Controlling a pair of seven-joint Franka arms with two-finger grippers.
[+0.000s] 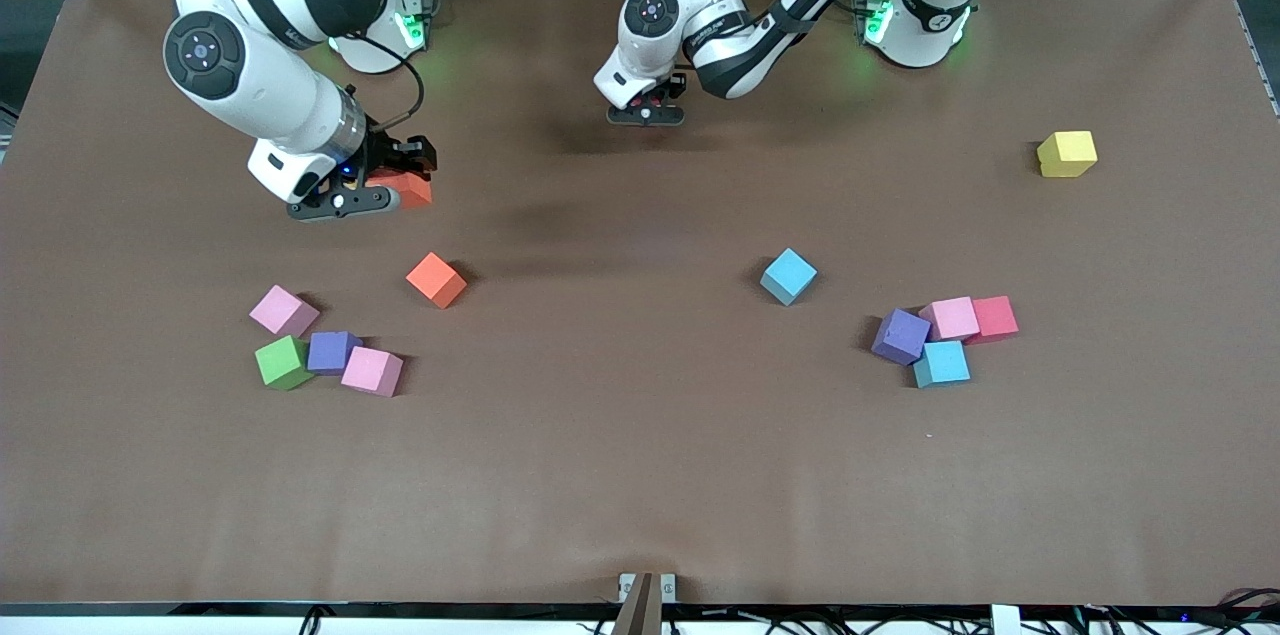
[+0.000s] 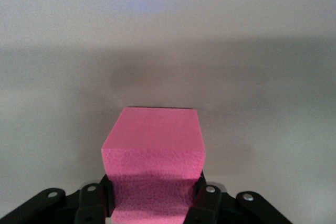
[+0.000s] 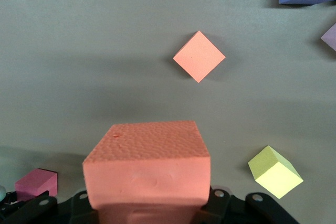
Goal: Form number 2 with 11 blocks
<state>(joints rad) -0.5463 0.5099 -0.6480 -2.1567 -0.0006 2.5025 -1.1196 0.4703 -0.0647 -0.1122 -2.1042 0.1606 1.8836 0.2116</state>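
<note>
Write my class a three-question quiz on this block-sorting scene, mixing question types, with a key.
1. True or false: the right gripper is shut on an orange block.
2. What colour is the block clamped in the left gripper? A green, B pinkish, C yellow.
3. Fill in: the yellow cube lies toward the ___ arm's end of the table.
Key: 1 true; 2 B; 3 left.
</note>
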